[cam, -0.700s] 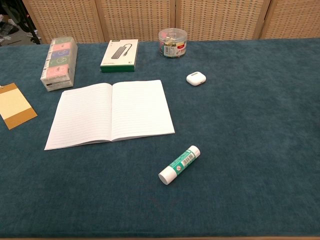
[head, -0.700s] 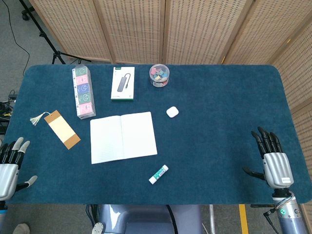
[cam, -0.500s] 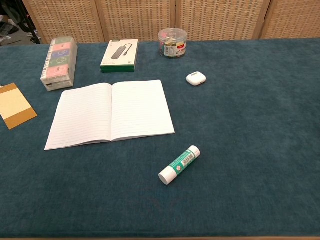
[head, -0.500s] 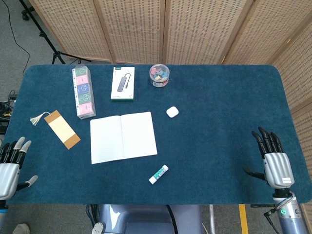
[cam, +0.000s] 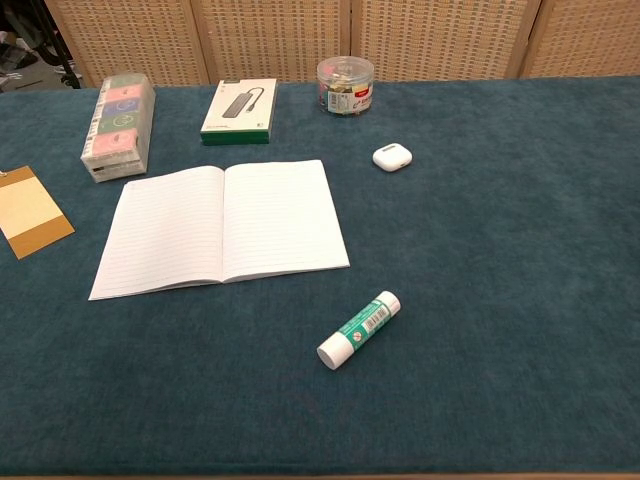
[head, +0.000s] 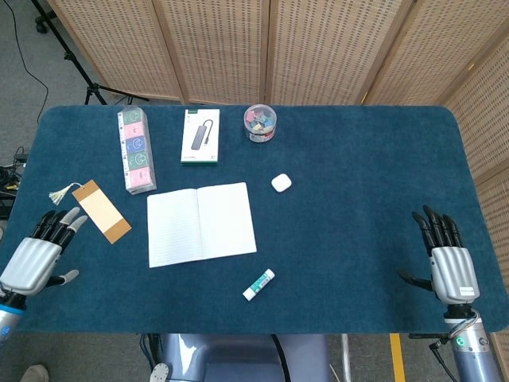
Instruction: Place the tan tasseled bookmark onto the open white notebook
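The tan bookmark (head: pixel 101 210) with its pale tassel (head: pixel 60 193) lies flat on the blue table, left of the open white notebook (head: pixel 201 223). In the chest view the bookmark (cam: pixel 30 212) is cut off by the left edge and the notebook (cam: pixel 222 225) lies open at the centre. My left hand (head: pixel 38 254) hovers at the table's front left, fingers spread and empty, just below the bookmark. My right hand (head: pixel 447 260) stays at the front right edge, fingers apart, holding nothing. Neither hand shows in the chest view.
A long clear pack of coloured items (head: pixel 136 149) stands above the bookmark. A white-and-green box (head: pixel 200 135), a jar of clips (head: pixel 261 122), a white earbud case (head: pixel 281 182) and a glue stick (head: pixel 258 284) lie around the notebook.
My left hand has moved up and to the right, onto the table toward the bookmark. The right hand and all objects are where they were.
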Robot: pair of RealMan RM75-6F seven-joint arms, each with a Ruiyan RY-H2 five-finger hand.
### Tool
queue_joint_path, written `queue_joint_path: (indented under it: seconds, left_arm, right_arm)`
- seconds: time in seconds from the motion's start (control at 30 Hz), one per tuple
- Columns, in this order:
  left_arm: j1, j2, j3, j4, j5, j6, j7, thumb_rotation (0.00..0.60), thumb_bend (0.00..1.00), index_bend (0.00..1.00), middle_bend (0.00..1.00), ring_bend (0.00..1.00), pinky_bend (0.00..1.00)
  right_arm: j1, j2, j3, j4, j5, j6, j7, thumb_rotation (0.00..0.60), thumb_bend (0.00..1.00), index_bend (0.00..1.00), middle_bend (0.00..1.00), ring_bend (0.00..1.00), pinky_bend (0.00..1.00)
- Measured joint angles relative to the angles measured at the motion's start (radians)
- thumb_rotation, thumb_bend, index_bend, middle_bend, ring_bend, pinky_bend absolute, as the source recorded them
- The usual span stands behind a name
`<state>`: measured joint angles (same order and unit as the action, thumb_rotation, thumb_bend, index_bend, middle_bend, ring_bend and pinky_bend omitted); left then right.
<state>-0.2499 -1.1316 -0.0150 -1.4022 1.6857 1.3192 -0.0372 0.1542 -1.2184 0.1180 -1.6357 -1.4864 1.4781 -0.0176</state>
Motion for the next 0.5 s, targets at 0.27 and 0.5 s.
queue_joint_path:
  seconds: [0.27, 0.5]
  left_arm:
    - [-0.157, -0.085, 0.023, 0.344, 0.095, -0.113, -0.158, 0.600, 0.00, 0.04, 0.00, 0.00, 0.01]
    - [-0.234, -0.246, 0.060, 0.718, 0.138, -0.129, -0.342, 0.600, 0.05, 0.13, 0.00, 0.00, 0.01]
  right_arm:
    - [0.023, -0.046, 0.037, 0.058, 0.118, -0.060, -0.059, 0.600, 0.00, 0.00, 0.00, 0.00, 0.00]
    - [0.028, -0.069, 0.052, 0.085, 0.159, -0.070, -0.088, 0.600, 0.00, 0.00, 0.00, 0.00, 0.00]
